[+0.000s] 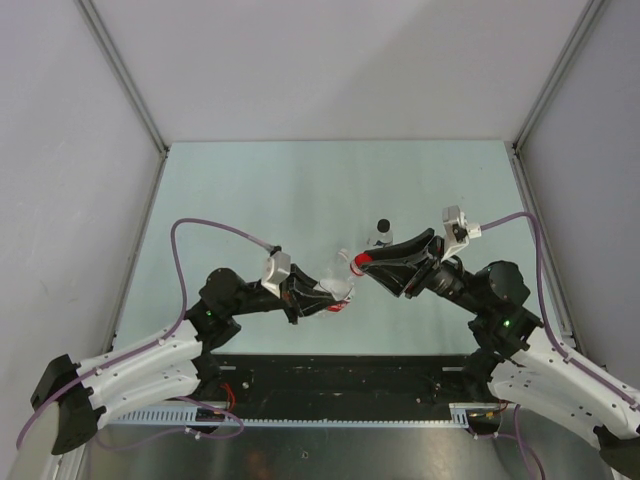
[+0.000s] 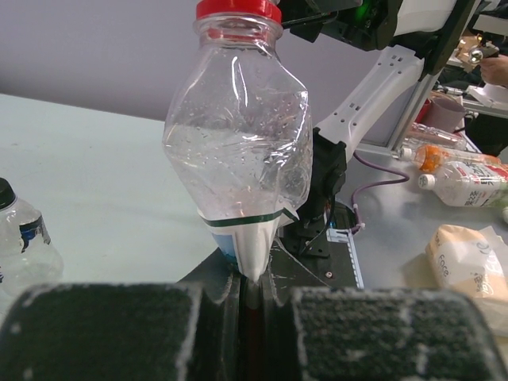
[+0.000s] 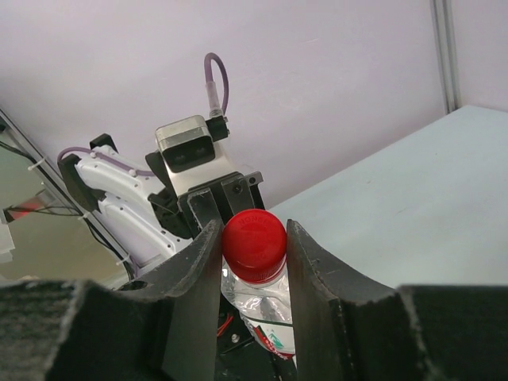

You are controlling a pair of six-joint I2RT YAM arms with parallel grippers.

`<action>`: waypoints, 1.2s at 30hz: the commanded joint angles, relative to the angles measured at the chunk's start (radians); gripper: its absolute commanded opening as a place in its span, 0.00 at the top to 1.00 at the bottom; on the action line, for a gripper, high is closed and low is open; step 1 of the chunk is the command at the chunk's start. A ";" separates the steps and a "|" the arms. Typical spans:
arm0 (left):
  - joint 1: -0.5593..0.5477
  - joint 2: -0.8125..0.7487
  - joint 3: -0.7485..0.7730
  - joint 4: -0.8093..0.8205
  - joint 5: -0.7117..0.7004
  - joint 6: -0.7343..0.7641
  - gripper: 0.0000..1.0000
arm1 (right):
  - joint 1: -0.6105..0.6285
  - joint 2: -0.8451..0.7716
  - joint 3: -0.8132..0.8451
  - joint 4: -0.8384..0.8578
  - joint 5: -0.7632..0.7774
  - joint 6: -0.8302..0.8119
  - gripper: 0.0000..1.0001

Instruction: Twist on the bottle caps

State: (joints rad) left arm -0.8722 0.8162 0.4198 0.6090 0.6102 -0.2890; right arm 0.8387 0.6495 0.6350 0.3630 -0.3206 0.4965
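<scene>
Both reach inward; left gripper [image 2: 248, 295] pinches bottle [image 2: 238, 135] base; right gripper [image 1: 364, 263] clamps red cap [image 3: 254, 242]

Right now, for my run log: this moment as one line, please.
left tool: shut on bottle, wall crumpled | right tool: shut on red cap at its neck | black-capped bottle: standing apart

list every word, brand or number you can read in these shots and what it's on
"Face", a blurred guess: on the beige packet at the right edge of the left wrist view.
Label of the bottle with the red cap, pinched in the left gripper: crumpled, nothing readable.
Black-capped bottle: label too blurred.
Far bottles: labels too blurred.
No other text shows.
</scene>
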 commanded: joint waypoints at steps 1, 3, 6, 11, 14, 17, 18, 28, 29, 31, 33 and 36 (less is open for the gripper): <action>-0.002 -0.013 0.063 0.120 -0.036 -0.039 1.00 | 0.028 0.009 -0.017 -0.043 -0.027 -0.015 1.00; -0.001 -0.010 0.073 0.123 -0.032 -0.031 1.00 | 0.036 0.013 -0.016 -0.042 -0.034 -0.029 1.00; -0.001 -0.007 0.088 0.122 -0.020 -0.018 1.00 | 0.040 0.018 -0.006 -0.073 -0.059 -0.061 1.00; -0.001 -0.001 0.109 0.123 0.002 -0.004 1.00 | 0.042 0.016 0.003 -0.169 -0.087 -0.114 1.00; -0.001 0.000 0.123 0.124 0.046 0.021 1.00 | 0.040 0.011 0.009 -0.211 -0.156 -0.153 1.00; 0.000 -0.016 0.129 0.123 0.094 0.046 1.00 | 0.039 -0.001 0.021 -0.252 -0.211 -0.182 1.00; 0.000 -0.020 0.130 0.124 0.099 0.049 1.00 | 0.039 -0.005 0.027 -0.264 -0.218 -0.188 1.00; -0.001 0.009 0.183 0.128 0.065 -0.010 1.00 | 0.058 0.048 0.033 -0.245 -0.204 -0.178 1.00; -0.001 0.009 0.185 0.128 0.059 -0.003 1.00 | 0.061 0.052 0.033 -0.249 -0.172 -0.167 1.00; -0.001 0.010 0.184 0.129 0.048 0.027 1.00 | 0.066 0.057 0.036 -0.272 -0.102 -0.155 1.00; -0.001 0.011 0.179 0.129 0.026 0.065 1.00 | 0.069 0.061 0.038 -0.307 -0.021 -0.143 1.00; -0.001 0.022 0.173 0.125 -0.009 0.130 1.00 | 0.071 0.072 0.044 -0.369 0.090 -0.123 1.00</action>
State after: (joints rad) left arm -0.8688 0.8352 0.4988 0.5793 0.6918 -0.2493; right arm 0.8875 0.6460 0.7090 0.2829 -0.3397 0.3500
